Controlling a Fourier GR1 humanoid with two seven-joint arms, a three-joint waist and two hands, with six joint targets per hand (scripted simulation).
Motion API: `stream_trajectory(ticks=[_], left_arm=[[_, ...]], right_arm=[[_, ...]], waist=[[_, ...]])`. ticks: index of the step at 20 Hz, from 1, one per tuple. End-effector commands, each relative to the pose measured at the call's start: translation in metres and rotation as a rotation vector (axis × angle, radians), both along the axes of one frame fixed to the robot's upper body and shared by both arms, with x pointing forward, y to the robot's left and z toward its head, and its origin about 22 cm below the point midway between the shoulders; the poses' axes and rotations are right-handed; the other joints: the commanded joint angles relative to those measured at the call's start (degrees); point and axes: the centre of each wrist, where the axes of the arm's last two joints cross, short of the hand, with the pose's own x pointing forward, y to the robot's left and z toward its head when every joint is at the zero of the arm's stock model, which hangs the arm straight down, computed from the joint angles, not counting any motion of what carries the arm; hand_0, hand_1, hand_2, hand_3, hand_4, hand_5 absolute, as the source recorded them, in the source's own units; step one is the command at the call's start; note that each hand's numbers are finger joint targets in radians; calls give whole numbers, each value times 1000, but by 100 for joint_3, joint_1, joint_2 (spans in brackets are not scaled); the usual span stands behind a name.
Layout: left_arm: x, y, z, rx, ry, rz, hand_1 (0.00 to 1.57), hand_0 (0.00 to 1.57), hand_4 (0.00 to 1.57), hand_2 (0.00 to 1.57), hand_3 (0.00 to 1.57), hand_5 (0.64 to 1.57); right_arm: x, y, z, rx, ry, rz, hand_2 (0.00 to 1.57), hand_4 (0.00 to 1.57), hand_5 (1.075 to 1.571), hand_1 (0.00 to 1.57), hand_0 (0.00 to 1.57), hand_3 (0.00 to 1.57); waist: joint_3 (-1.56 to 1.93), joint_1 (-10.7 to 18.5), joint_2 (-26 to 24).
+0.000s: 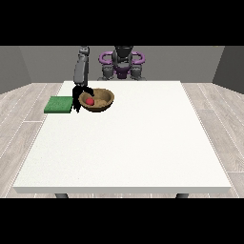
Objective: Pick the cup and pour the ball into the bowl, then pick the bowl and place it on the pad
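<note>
Front view: hand at bowl, beside pad.
On the smooth white table (124, 152), black fingers of the hand at the view's left (79, 96) curl round the rim of the round brown wooden bowl (104, 101); a red ball (89, 101) lies inside by the fingertips, and the flat green pad (58, 105) sits just outside them.

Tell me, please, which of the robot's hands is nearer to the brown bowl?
Right, its own side. The hand at the view's left sits at the bowl's rim, beside the green pad. The other hand is not in view.

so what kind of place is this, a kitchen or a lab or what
Most likely a bare test room for tabletop handling, not a kitchen: one large white table on a pale plank floor, plain grey walls, and only a bowl, red ball and green pad laid out.
</note>
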Motion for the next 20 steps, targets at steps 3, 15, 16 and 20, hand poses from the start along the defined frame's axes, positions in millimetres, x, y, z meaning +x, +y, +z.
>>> stream_trajectory(ticks=[3, 15, 16, 20], left_arm=[[-15, 30, 32, -8, -48, 11, 0, 0, 1023, 0, 0, 1540], [-11, 13, 24, -23, -63, -35, 0, 0, 1160, 0, 0, 1527], [-11, 18, 24, -19, -45, -38, 0, 0, 1170, 0, 0, 1531], [-11, 31, 5, -50, -13, 11, 0, 0, 1191, 0, 0, 1528]], right_arm=[[-9, -18, -11, -27, 142, -112, 0, 615, 1568, 0, 0, 0], [-50, -78, -8, -322, 311, -285, 1571, 995, 1542, 1571, 1571, 1292], [-42, -74, -2, -316, 311, -280, 1571, 1001, 1546, 1571, 1571, 1242], [-36, -104, 33, -387, 349, -300, 1571, 1026, 1548, 1571, 1571, 1111]], waist=[[79, 91, 352], [58, 238, 425], [56, 222, 285], [36, 9, 38]])
